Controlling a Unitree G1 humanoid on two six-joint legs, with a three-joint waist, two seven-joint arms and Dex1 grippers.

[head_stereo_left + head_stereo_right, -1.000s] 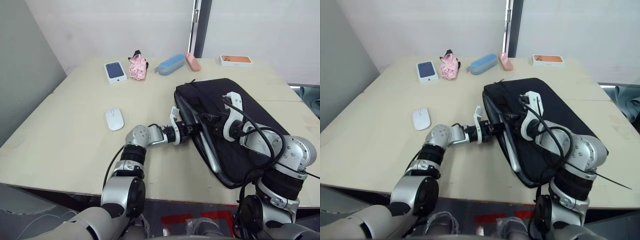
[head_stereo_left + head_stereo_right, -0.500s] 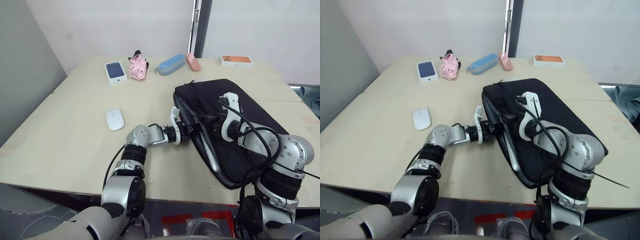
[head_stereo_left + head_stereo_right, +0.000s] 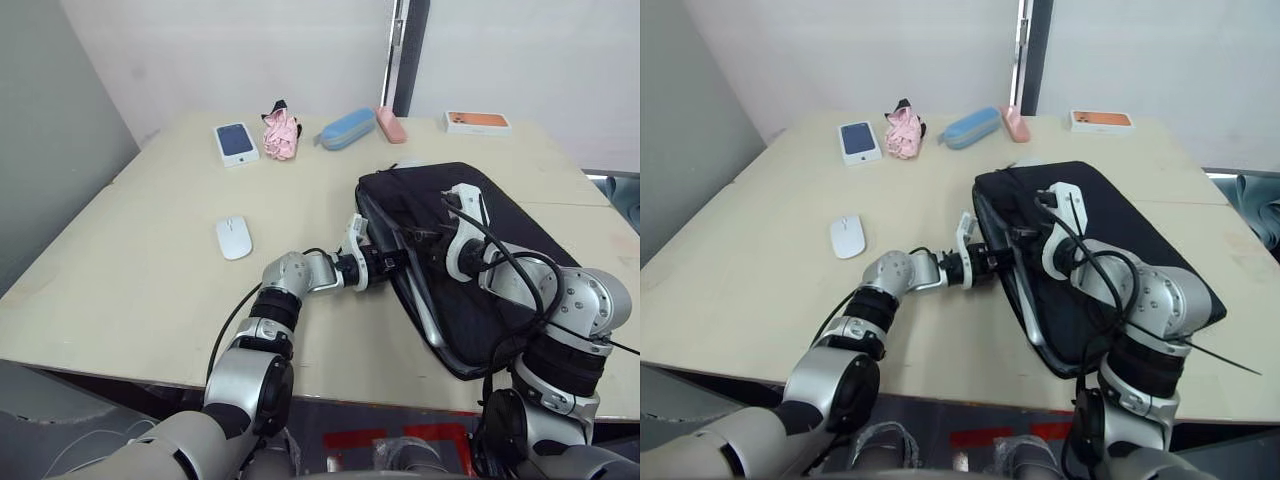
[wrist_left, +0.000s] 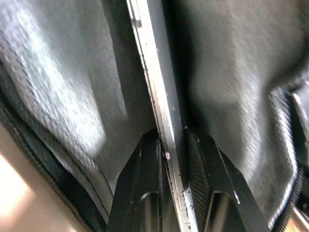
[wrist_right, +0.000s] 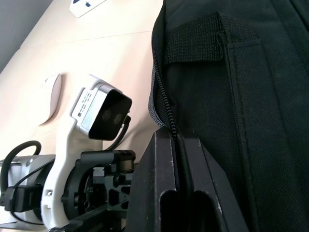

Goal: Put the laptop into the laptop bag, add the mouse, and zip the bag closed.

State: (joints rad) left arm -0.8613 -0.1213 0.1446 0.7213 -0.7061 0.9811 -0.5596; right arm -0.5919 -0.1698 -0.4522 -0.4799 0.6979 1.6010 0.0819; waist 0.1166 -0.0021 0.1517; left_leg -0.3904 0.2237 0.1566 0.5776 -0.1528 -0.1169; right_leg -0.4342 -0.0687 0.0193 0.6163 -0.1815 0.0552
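The laptop (image 4: 161, 96) sits mostly inside the bag (image 3: 500, 250) on the tabletop (image 3: 130, 260), little changed over the last second. Left tool (image 4: 170, 145) stays clamped on its edge; right tool (image 5: 178, 159) apparently pinches the bag's zipper edge. Mouse (image 3: 233, 238) waits well apart.

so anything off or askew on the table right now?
Nothing spilled or damaged. The laptop bag lies skewed to the table edge, its near corner just short of the rim. The left gripper is shut on the laptop edge inside the open bag. The mouse lies apart on the table.
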